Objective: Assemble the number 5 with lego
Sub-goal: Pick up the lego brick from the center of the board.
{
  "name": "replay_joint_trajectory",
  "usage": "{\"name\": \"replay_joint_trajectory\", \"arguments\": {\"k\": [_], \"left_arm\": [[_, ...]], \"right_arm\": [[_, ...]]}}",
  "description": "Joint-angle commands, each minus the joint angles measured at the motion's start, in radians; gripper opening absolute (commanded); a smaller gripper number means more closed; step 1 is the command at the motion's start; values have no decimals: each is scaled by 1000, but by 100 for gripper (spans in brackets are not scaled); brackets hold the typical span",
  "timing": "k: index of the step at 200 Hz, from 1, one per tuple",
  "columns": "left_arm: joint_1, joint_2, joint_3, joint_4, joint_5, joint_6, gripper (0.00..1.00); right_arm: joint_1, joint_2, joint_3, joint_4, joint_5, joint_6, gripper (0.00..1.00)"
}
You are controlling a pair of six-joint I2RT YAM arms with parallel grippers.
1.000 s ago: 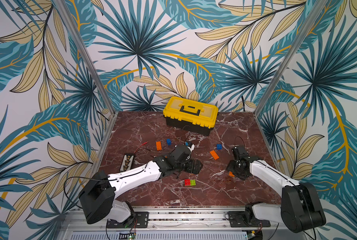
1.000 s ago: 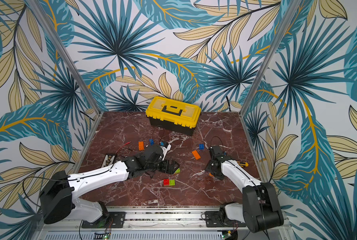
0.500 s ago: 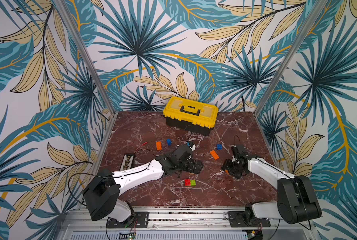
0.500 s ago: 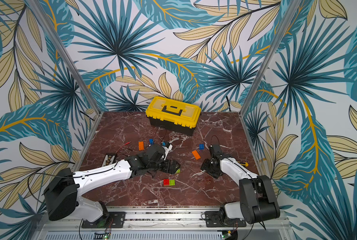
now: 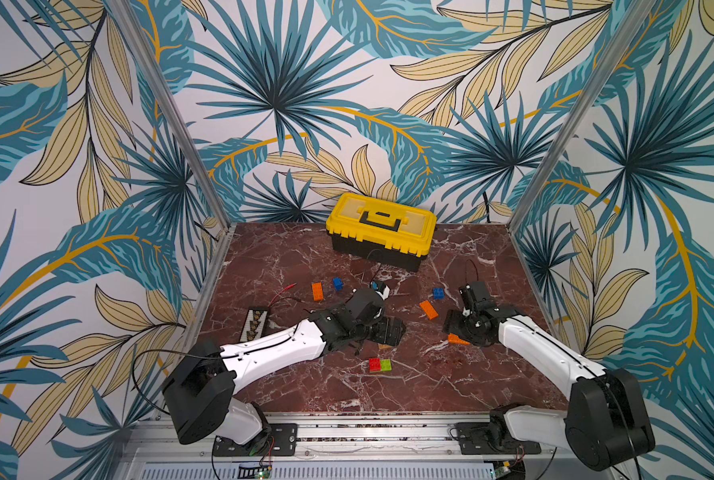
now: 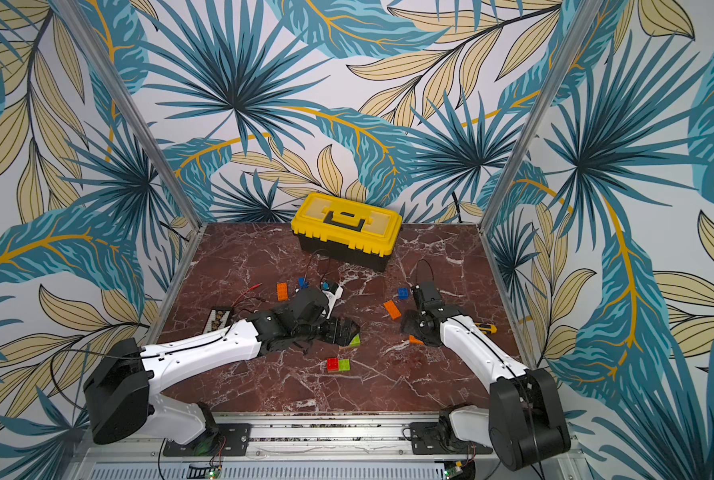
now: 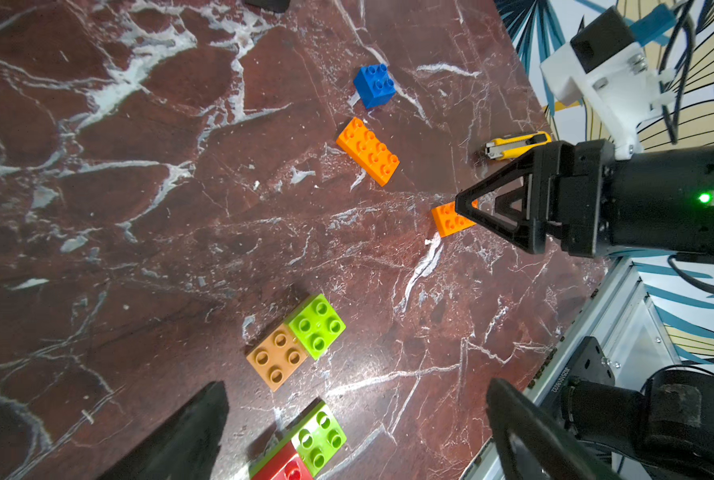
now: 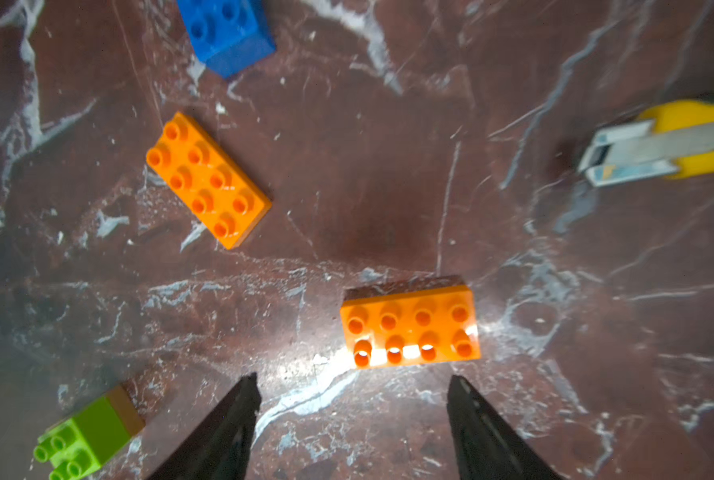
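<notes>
Yellow-and-black toolbox (image 5: 380,235) far centre, lid shut, contents hidden. Red-brown marble table (image 5: 289,257); leaf-print walls (image 5: 264,83). Lego (image 6: 392,309) scattered mid-table, studs up: orange oblongs (image 5: 317,291), blue bricks (image 5: 338,283), red-green pair (image 5: 380,365) near centre, tan-green pair (image 7: 295,343) below left gripper (image 7: 355,384), jaws spread wide, empty. Right gripper (image 8: 351,380) jaws apart, empty; orange brick (image 8: 409,326) just beyond tips, right side.
</notes>
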Motion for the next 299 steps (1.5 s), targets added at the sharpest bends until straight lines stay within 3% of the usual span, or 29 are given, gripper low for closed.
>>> {"name": "replay_joint_trajectory", "arguments": {"k": [1,70,178,258,299], "left_arm": [[-4,-28,-4,31,8,3,100],[-6,-38,-15,26,2,4,100],[-7,-39,-15,30,-7,-2,100],[-7,-44,-13,23,-20,1,100],[-7,-68,-30,4,-55,-8,100]], "right_arm": [[-18,42,5,-35,39,-75,77],[-58,167,30,-16,-37,-139,79],[-59,324,131,-139,-77,-186,79],[-34,387,162,-212,-28,-156,63],[66,334,172,-236,-50,-88,62]]}}
